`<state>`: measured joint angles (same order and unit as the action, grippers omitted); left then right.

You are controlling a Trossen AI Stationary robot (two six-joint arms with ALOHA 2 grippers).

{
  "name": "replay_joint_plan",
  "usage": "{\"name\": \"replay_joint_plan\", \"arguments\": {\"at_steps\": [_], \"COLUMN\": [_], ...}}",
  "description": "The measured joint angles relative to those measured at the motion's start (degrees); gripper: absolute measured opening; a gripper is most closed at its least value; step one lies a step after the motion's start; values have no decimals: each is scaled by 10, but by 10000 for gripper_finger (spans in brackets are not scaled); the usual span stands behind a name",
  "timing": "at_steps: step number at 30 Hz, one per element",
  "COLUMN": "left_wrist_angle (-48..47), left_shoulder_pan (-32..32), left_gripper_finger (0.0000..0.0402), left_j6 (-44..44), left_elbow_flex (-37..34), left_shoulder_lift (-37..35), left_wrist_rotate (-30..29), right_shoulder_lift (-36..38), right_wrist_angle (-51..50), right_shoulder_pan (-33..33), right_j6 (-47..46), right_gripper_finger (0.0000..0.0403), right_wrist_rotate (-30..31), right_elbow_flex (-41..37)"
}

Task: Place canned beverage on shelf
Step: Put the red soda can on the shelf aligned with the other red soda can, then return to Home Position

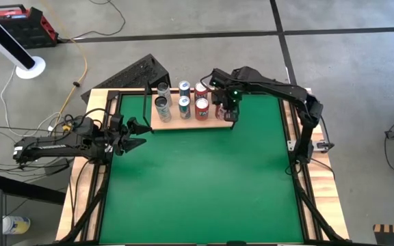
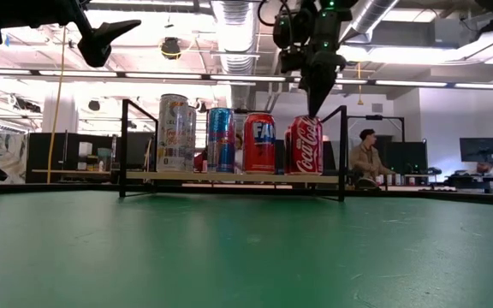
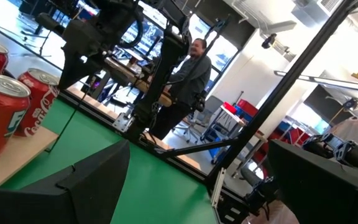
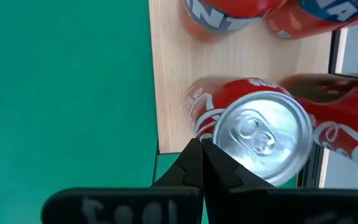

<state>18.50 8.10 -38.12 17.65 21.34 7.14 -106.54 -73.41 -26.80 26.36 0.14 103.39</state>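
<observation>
Right end effector [image 2: 312, 109]: pinched closed, pointing down above Coca-Cola can [image 2: 304, 145] at shelf's [image 1: 190, 123] right end.
Left end effector [image 1: 137, 134]: spread wide, level, near worktop's left edge.

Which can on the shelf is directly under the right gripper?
The Coca-Cola can at the shelf's right end; the shut right gripper hangs just above its top.

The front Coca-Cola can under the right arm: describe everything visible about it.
The Coca-Cola can is red with white script and a silver top with its pull tab in place. It stands upright at the right end of the light-wood shelf, front row, beside another red can. The right gripper hangs just above its rim, fingers shut, not gripping it.
</observation>
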Motion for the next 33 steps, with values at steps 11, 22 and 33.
{"name": "replay_joint_plan", "arguments": {"at_steps": [11,22,33], "left_wrist_angle": [3,-128,-333], "left_shoulder_pan": [0,32,34], "left_gripper_finger": [366,319,111], "left_j6": [2,171,238], "left_elbow_flex": [0,147,205], "left_shoulder_lift": [0,-1,-18], "left_wrist_rotate": [-2,-32,-15], "right_shoulder_lift": [0,155,495], "right_wrist_angle": [-52,54,611], "right_shoulder_pan": [19,86,194], "right_j6": [-42,-170,-365], "right_gripper_finger": [19,19,20], "right_wrist_rotate": [10,-120,-44], "right_elbow_flex": [28,38,-450]}}
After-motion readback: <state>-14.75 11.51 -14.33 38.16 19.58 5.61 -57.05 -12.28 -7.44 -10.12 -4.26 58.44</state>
